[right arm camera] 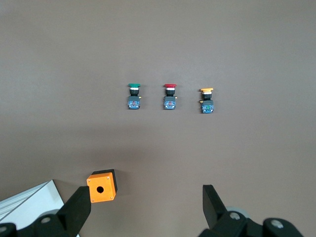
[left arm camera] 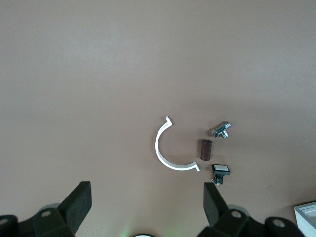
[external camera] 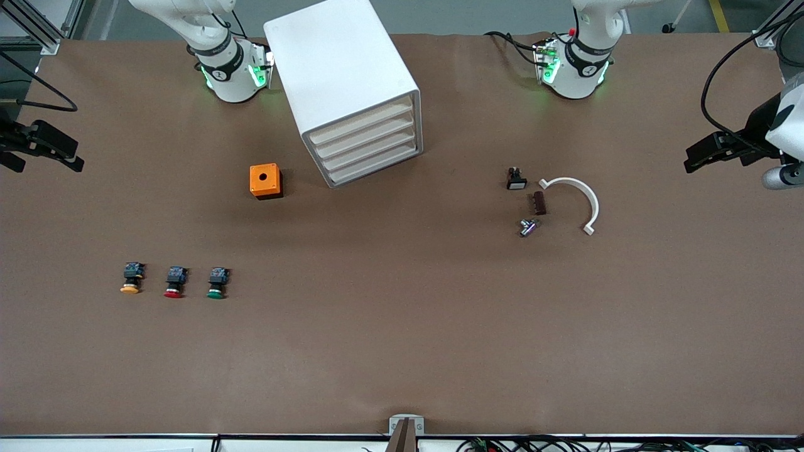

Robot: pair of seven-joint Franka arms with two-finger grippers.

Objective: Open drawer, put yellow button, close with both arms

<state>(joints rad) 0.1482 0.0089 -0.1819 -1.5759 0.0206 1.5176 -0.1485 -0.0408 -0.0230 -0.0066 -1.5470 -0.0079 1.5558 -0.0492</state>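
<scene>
Four shallow drawers fill the tall white cabinet (external camera: 352, 88) you see near the tabletop's robot-side edge; the uppermost drawer (external camera: 360, 123) is shut. Your tiny yellow-capped push button (external camera: 130, 279) lies toward the right arm's end. Both arms wait at the tabletop's ends, left gripper (left arm camera: 146, 203) and right gripper (right arm camera: 145, 207) released, holding nothing.

Orange box (external camera: 266, 181) with a round hole beside the cabinet; red button (external camera: 175, 281) and green button (external camera: 217, 282) side by side; white curved bracket (external camera: 576, 202) near small parts.
</scene>
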